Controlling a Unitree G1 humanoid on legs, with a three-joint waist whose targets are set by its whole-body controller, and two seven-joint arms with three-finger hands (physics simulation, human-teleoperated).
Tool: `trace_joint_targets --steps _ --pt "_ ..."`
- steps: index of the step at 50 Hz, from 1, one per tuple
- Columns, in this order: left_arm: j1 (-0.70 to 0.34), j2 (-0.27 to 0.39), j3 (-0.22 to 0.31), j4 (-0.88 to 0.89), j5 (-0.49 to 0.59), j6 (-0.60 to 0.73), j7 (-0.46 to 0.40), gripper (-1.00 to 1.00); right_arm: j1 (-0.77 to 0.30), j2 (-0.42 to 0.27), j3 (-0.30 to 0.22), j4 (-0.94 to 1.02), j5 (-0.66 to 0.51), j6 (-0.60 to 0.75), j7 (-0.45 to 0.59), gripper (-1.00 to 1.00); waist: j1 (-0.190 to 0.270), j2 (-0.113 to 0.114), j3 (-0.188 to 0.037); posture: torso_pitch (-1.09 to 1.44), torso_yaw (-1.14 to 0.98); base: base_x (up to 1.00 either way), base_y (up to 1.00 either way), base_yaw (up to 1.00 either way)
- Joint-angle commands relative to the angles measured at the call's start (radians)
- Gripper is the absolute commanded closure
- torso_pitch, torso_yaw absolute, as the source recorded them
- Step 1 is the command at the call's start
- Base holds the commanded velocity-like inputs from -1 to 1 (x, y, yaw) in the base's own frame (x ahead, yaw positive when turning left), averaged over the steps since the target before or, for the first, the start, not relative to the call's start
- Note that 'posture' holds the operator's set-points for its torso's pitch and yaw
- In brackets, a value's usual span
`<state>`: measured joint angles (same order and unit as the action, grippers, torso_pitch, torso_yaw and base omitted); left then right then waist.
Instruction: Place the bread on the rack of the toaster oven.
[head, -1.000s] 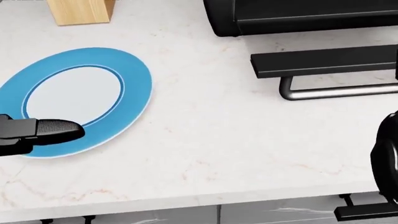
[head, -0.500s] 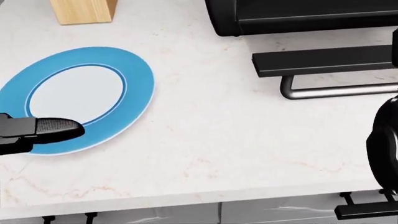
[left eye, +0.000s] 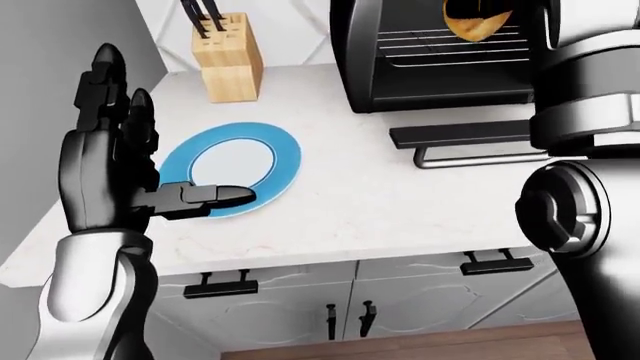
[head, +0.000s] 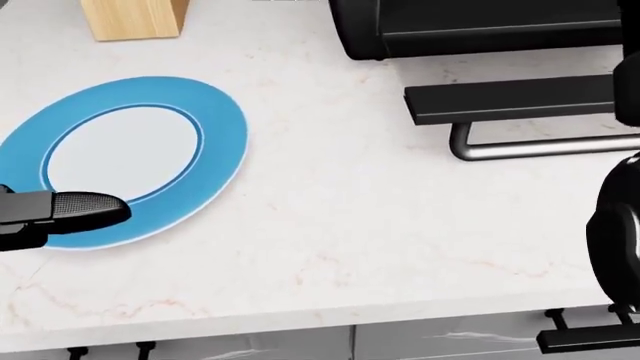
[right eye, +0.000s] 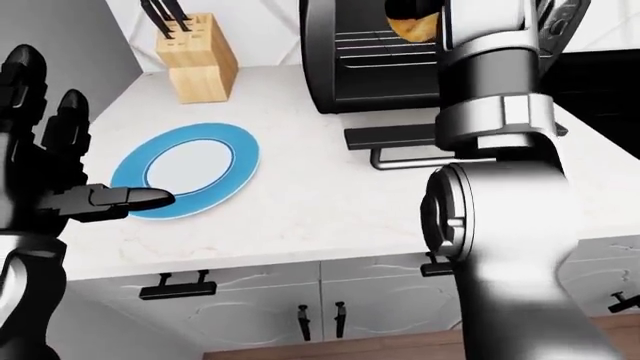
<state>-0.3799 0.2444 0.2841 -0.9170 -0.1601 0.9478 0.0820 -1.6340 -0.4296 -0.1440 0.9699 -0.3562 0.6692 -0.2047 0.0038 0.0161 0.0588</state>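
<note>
Little had moved since the earlier frame — the left hand (left eye: 120, 172) hung spread over the plate (left eye: 275, 154), idle. Bread (left eye: 475, 21) sat inside the oven (left eye: 440, 60) above the rack (left eye: 455, 46), beyond the nearer right arm — its hand hidden, grip undeterminable.

The silver-and-black right forearm (right eye: 490, 82) is covering the right robot hand at one o'clock, and the golden-brown bread (left eye: 476, 19) is running off the left-eye view's top edge.

Plate (head: 150, 157) left of toaster oven (left eye: 440, 56) (bread (left eye: 475, 19) inside).
</note>
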Motion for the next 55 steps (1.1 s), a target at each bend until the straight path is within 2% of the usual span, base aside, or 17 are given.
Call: trace_joint_targets --steps 1,7,17,26,29,40,46,51,53,55 --pt "-0.019 0.008 0.008 -0.021 0.004 -0.032 0.002 -1.0 -0.042 -0.012 0.006 -0.039 0.017 -0.052 -0.035 1.0 0.0 -0.001 -0.027 0.0 0.0 0.0 0.0 0.0" --pt "-0.016 0.006 0.005 -0.018 0.008 -0.038 0.002 -1.0 -0.025 -0.009 0.012 -0.021 0.049 -0.08 -0.075 1.0 0.002 -0.003 -0.028 0.0 0.0 0.0 0.0 0.0" --pt "-0.02 0.009 0.01 -0.019 0.004 -0.036 0.002 -1.0 -0.031 -0.019 0.021 -0.017 0.066 -0.075 -0.073 1.0 0.003 -0.005 -0.027 0.0 0.0 0.0 0.0 0.0" --pt "-0.032 0.015 0.015 -0.023 -0.002 -0.021 0.004 -1.0 -0.014 -0.018 0.022 -0.025 0.068 -0.068 -0.064 0.52 0.003 -0.007 -0.027 0.0 0.0 0.0 0.0 0.0" --pt "-0.034 0.016 0.019 -0.028 -0.006 -0.015 0.005 -1.0 -0.01 -0.016 0.022 -0.02 0.069 -0.074 -0.067 0.45 0.002 -0.007 -0.027 0.0 0.0 0.0 0.0 0.0" --pt "-0.019 0.02 0.032 -0.035 -0.013 -0.019 0.004 -1.0 0.002 -0.005 0.021 0.003 0.078 -0.106 -0.083 0.4 0.001 -0.004 -0.028 0.0 0.0 0.0 0.0 0.0" --pt "-0.019 0.021 0.03 -0.032 -0.015 -0.022 0.008 -1.0 0.007 -0.006 0.024 0.002 0.077 -0.106 -0.077 0.09 0.002 -0.004 -0.028 0.0 0.0 0.0 0.0 0.0" --pt "-0.017 0.022 0.027 -0.029 -0.013 -0.025 0.01 -1.0 0.012 -0.005 0.026 0.003 0.075 -0.108 -0.074 -0.29 0.002 -0.005 -0.029 0.0 0.0 0.0 0.0 0.0" --pt "-0.016 0.022 0.028 -0.029 -0.013 -0.025 0.01 -1.0 0.01 -0.005 0.027 0.005 0.074 -0.107 -0.071 -0.36 0.002 -0.005 -0.029 0.0 0.0 0.0 0.0 0.0" --pt "-0.014 0.02 0.03 -0.032 -0.015 -0.025 0.009 -1.0 0.008 -0.006 0.03 0.006 0.069 -0.104 -0.064 -0.62 0.002 -0.005 -0.029 0.0 0.0 0.0 0.0 0.0"
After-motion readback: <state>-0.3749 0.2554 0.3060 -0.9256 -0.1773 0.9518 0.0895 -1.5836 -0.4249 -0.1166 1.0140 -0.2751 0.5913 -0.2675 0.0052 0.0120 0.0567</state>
